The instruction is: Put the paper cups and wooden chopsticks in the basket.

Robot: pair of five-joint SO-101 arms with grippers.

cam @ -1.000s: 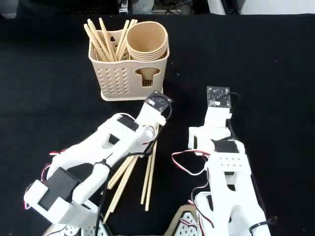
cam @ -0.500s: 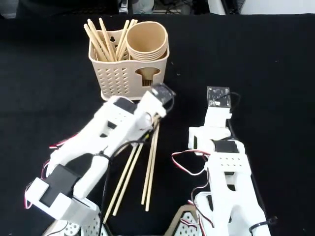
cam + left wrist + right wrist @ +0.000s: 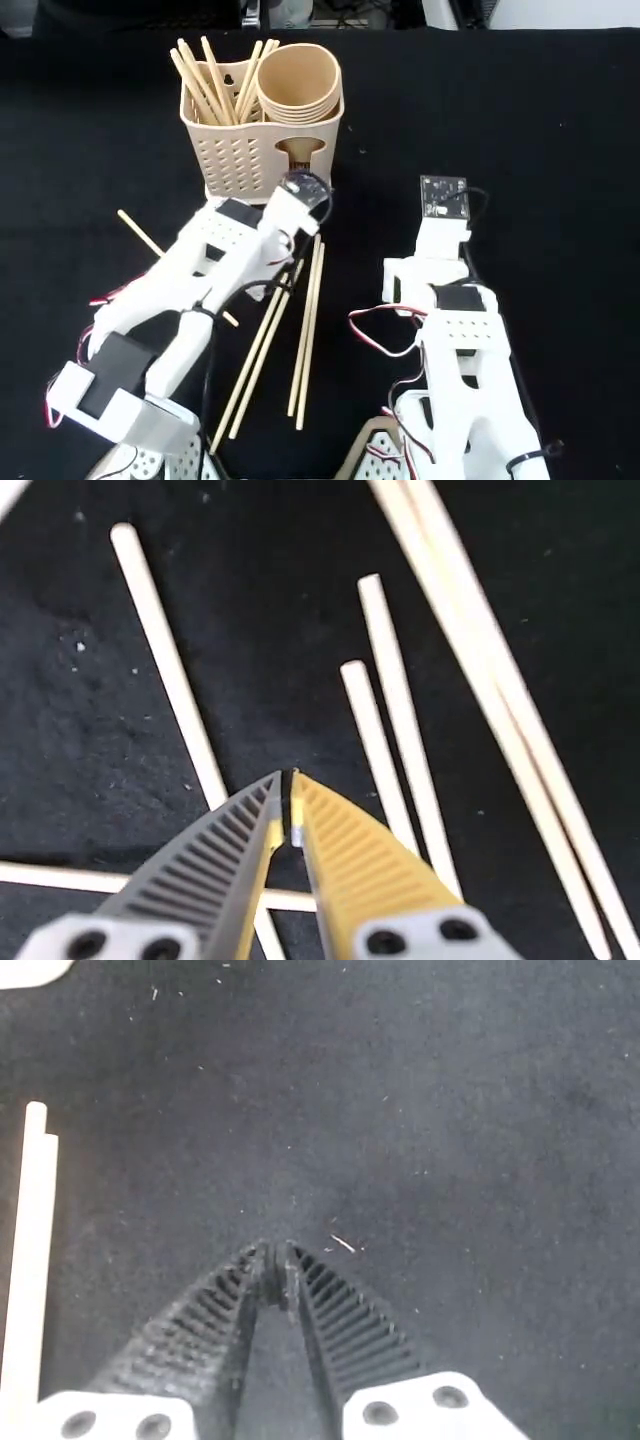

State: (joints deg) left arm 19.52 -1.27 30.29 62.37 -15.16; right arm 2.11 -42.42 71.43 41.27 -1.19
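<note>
The beige basket (image 3: 250, 160) stands at the back and holds stacked paper cups (image 3: 298, 80) and several wooden chopsticks (image 3: 205, 80). Loose chopsticks (image 3: 305, 330) lie on the black table in front of it. One chopstick (image 3: 140, 232) lies slantwise, passing under the left arm (image 3: 215, 260). My left gripper (image 3: 290, 805) is shut, low over the table. That slanted chopstick (image 3: 165, 660) runs beneath its grey finger, and I cannot tell whether anything is pinched. Two chopstick ends (image 3: 385, 720) lie just beyond the tips. My right gripper (image 3: 272, 1260) is shut over bare cloth.
The right arm (image 3: 445, 290) stands to the right of the loose chopsticks, and a chopstick pair (image 3: 28, 1250) lies beside its gripper. Both arm bases sit at the table's front edge. The black cloth extends far left and far right.
The left arm has swung left and toward the basket, off the chopstick bundle. One chopstick has turned and now sticks out to the left of that arm. The right arm has not moved.
</note>
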